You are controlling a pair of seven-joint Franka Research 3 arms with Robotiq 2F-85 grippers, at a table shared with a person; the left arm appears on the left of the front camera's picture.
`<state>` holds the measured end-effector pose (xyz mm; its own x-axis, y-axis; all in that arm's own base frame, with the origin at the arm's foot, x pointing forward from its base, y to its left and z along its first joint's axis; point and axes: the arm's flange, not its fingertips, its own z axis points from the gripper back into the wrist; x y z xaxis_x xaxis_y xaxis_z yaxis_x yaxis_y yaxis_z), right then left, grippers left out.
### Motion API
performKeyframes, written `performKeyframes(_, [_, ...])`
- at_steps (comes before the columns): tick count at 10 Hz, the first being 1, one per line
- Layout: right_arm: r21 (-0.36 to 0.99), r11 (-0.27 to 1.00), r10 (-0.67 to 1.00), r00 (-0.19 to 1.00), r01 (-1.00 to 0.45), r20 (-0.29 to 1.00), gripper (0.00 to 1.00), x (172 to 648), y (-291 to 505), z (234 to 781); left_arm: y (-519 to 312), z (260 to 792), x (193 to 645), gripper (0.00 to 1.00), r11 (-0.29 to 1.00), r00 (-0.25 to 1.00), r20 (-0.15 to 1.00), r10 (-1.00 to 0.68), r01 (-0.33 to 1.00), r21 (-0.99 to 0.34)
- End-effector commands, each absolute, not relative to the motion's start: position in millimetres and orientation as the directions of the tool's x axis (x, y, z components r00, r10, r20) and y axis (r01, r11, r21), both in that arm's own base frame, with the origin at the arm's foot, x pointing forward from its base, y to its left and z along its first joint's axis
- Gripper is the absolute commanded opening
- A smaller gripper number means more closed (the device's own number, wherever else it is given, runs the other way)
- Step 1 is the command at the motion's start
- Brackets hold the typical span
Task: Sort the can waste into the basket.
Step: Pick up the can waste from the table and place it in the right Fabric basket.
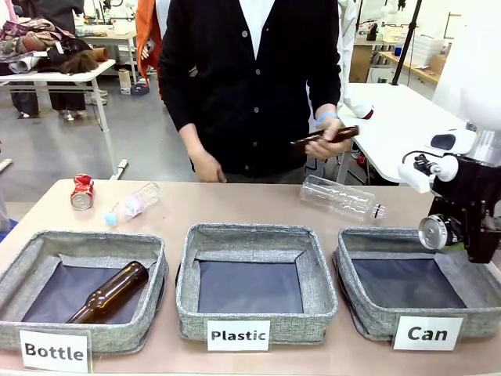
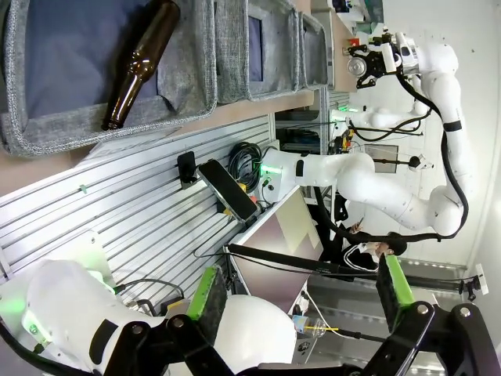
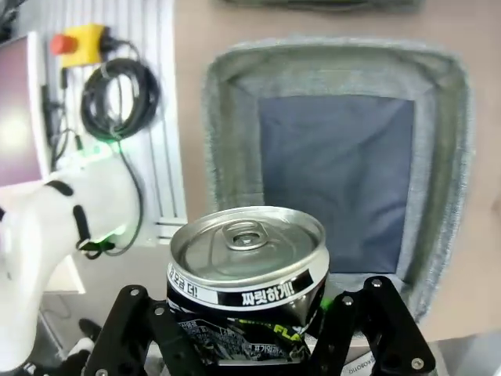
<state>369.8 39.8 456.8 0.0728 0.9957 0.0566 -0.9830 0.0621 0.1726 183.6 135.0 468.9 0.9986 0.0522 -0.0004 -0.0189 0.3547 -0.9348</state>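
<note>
Surface (image 1: 235,205): carried three grey bins in a row.
Basket (image 1: 368,321): labelled "Can", at the robot's right — its dark base was bare.
Right tool (image 1: 452,235): clamped on the black can, above the basket's edge.
Left tool (image 2: 301,294): spread wide, holding nothing.
Black can (image 3: 246,243): best carried over the dark middle and lowered before release — clear of the rim.
Red can (image 1: 81,191): lay at the surface's far left, well apart from the basket.

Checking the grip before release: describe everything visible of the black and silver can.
The black and silver can is small and metal, with a silver lid and pull tab, and a dented black wall with green-blue print and white lettering. It is held sideways, clamped by the shut right end effector, above the Can basket.
</note>
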Motion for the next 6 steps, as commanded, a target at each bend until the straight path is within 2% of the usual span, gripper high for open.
performKeyframes(1, [0.058,0.127,0.991,0.129,-0.99,0.041,0.0,364.1,49.9,453.6,134.6,470.4,183.1,1.0,0.338,0.998,-0.009,0.062,-0.029,-0.941])
performKeyframes(5, [0.06,0.091,0.996,0.091,-0.994,0.009,0.0,363.2,49.1,448.6,134.6,470.4,183.1,1.0,0.338,0.998,-0.009,0.062,-0.029,-0.941])
performKeyframes(6, [0.052,0.095,0.995,0.095,-0.994,0.01,0.58,364.9,51.3,447.9,134.6,470.4,183.1,1.0,0.338,0.998,-0.009,0.062,-0.029,-0.941])
